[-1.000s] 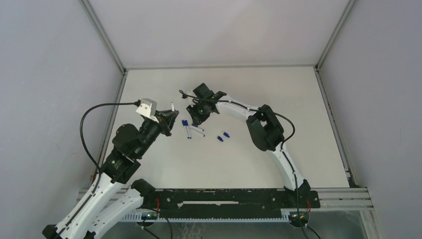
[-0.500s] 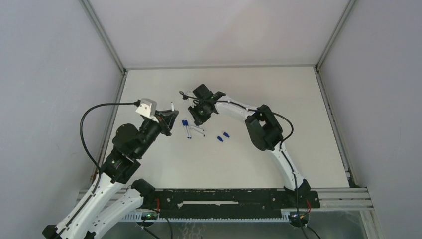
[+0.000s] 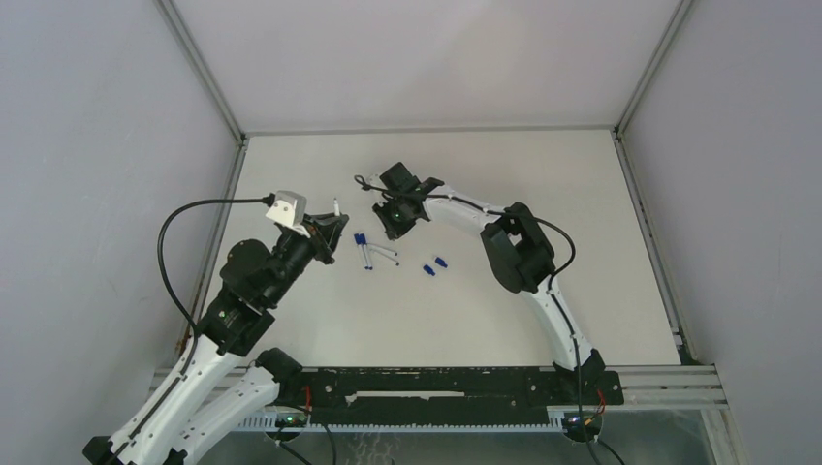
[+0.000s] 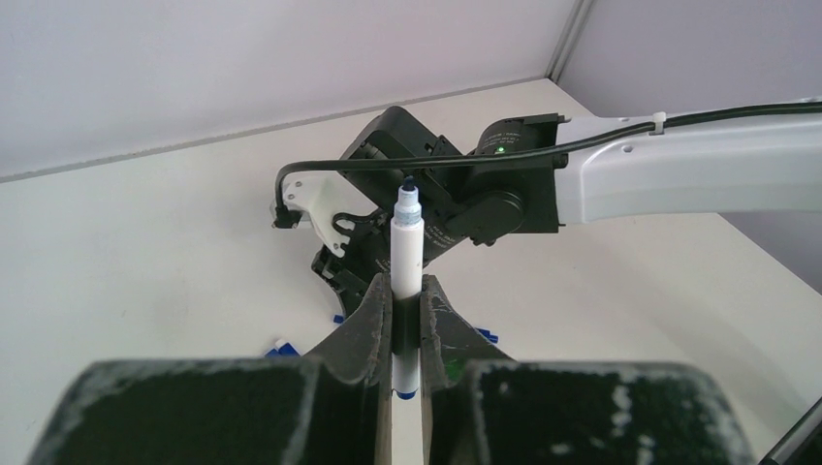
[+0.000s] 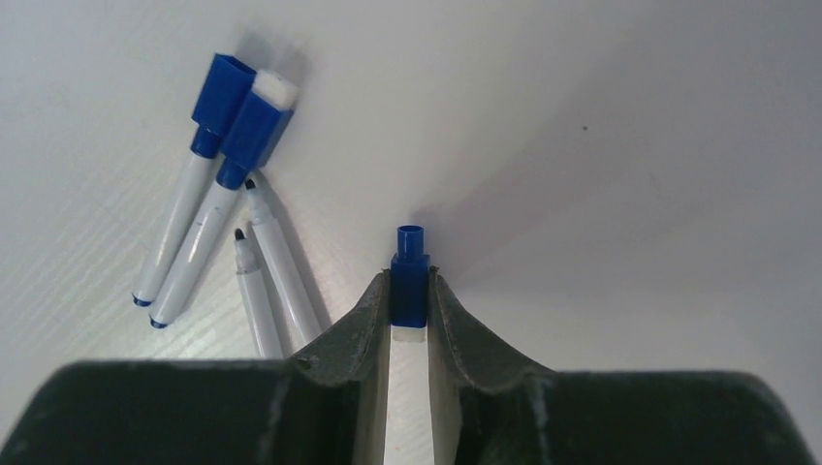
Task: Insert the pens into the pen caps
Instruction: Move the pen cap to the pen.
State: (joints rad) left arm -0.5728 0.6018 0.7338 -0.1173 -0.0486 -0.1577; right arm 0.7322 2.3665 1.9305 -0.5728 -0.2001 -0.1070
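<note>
Over the table (image 3: 582, 242), left gripper (image 4: 407, 291) clamping pen (image 4: 407, 237), right gripper (image 5: 410, 284) seemingly pinching cap (image 5: 410, 260)

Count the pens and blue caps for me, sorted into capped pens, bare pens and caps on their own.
Capped pens: 2
Uncapped pens: 3, one in left end effector
Loose caps: 3, one in right end effector
Total: 8

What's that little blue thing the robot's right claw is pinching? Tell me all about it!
It is a small dark blue cap, plastic by its look: a boxy body, a narrower round end poking out in front, and a white bit at the back. The right gripper pinches it, one dark finger on each side. It points straight out from the gripper, with the white table behind it.
</note>
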